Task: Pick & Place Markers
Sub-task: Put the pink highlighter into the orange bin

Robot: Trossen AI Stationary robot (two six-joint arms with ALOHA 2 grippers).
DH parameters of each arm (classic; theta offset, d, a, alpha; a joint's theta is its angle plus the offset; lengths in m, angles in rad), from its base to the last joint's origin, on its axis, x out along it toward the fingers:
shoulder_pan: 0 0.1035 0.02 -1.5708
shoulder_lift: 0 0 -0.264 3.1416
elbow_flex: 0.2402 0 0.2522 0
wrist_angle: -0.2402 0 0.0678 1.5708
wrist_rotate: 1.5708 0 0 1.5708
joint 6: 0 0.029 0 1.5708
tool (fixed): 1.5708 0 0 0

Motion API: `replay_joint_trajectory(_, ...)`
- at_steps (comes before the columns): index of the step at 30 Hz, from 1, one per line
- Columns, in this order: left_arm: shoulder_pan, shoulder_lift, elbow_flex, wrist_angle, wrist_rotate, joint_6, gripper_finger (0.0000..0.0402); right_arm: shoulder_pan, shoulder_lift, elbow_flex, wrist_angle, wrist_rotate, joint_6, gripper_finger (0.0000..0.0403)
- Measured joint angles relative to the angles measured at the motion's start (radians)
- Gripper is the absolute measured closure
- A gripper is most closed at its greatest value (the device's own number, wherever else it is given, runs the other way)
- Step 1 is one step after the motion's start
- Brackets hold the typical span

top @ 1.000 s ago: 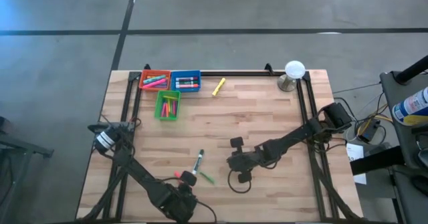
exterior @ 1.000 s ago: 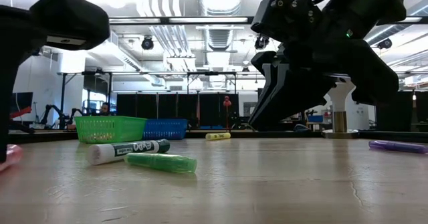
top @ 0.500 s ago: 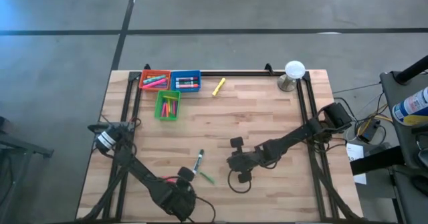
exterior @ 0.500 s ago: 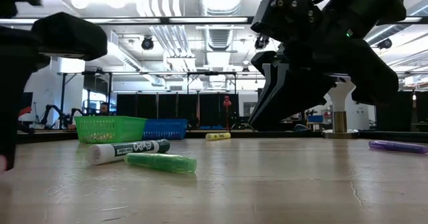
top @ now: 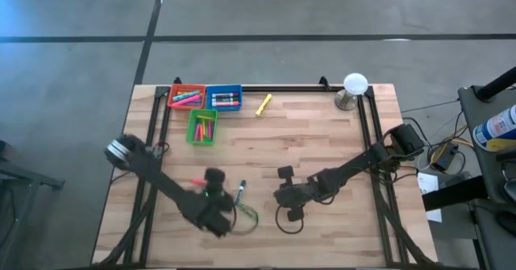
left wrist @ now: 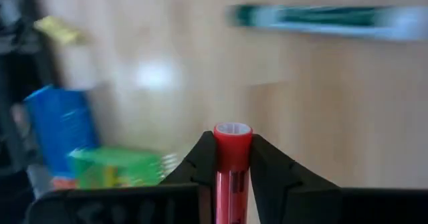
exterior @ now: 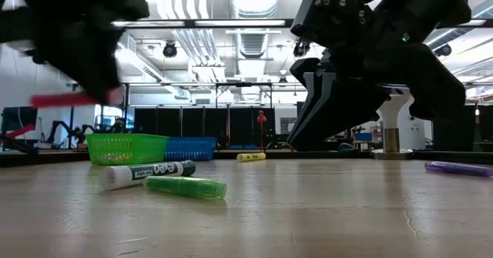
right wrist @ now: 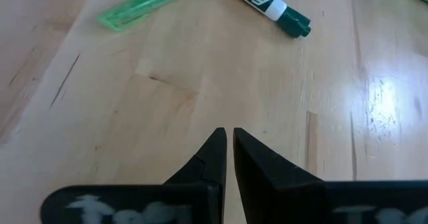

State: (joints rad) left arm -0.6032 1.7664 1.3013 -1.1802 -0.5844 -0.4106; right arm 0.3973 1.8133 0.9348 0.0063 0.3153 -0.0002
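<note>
My left gripper (top: 206,187) is shut on a red marker (top: 197,181) above the table's near-left middle. In the low view the marker (exterior: 74,98) hangs in the air, level. A white-barrelled green marker (top: 239,194) and a light green marker (top: 250,215) lie flat on the wood just to the right. My right gripper (right wrist: 229,141) is shut, holds nothing and hovers over bare wood (top: 282,194) to the right of them. A yellow marker (top: 263,104) lies near the far edge, and a purple marker (exterior: 459,167) lies at the right. My left gripper pinches the red marker's barrel (left wrist: 232,158) between its two fingers (left wrist: 206,158). The marker lies along the fingers, and its end (left wrist: 232,129) sticks out past the fingertips. It is lifted clear of the table and roughly level in the low view.
Red (top: 185,97), blue (top: 224,98) and green (top: 202,127) bins with markers in them stand at the far left. A white-topped stand (top: 353,89) is at the far right corner. Black frame rails run along both sides. Bare wood lies between the bins and the arms.
My left gripper has risen from near the table's near edge and swung toward the far edge, toward the bins. The red marker, which lay on the table beside it, has come up with it and is lifted clear. My right arm has kept still.
</note>
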Motion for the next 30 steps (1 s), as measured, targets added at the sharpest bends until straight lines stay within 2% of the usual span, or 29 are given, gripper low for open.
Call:
replay_joint_trajectory(4,0.148,-0.189,-0.163,0.002,-0.122,-0.015,0.0349,0.005,0.0,0.0,0.001,0.0,0.0,0.0381)
replay_joint_trajectory(8,0.39,-0.387,-0.344,0.033,-0.222,0.022,0.0349,0.005,0.0,0.0,0.007,0.001,-0.007,0.0381)
replay_joint_trajectory(11,0.627,-0.513,-0.46,0.18,-0.272,0.191,0.0349,0.005,0.0,0.0,0.02,0.001,-0.026,0.0381)
replay_joint_trajectory(14,0.86,-0.595,-0.566,0.473,-0.224,0.471,0.0349,0.005,0.0,0.0,0.04,0.001,-0.044,0.0381)
replay_joint_trajectory(18,1.079,-0.618,-0.664,0.882,-0.096,0.806,0.0349,0.004,0.0,0.001,0.04,0.001,-0.052,0.0381)
replay_joint_trajectory(21,1.173,-0.597,-0.685,1.065,-0.069,0.938,0.0349,0.004,0.0,0.001,0.039,0.0,-0.052,0.0381)
replay_joint_trajectory(26,1.252,-0.539,-0.681,1.1,-0.001,1.018,0.0349,0.005,0.0,0.0,0.037,0.0,-0.054,0.0381)
replay_joint_trajectory(30,1.27,-0.48,-0.683,1.099,0.002,1.064,0.0347,0.004,0.0,0.0,0.035,0.0,-0.063,0.0381)
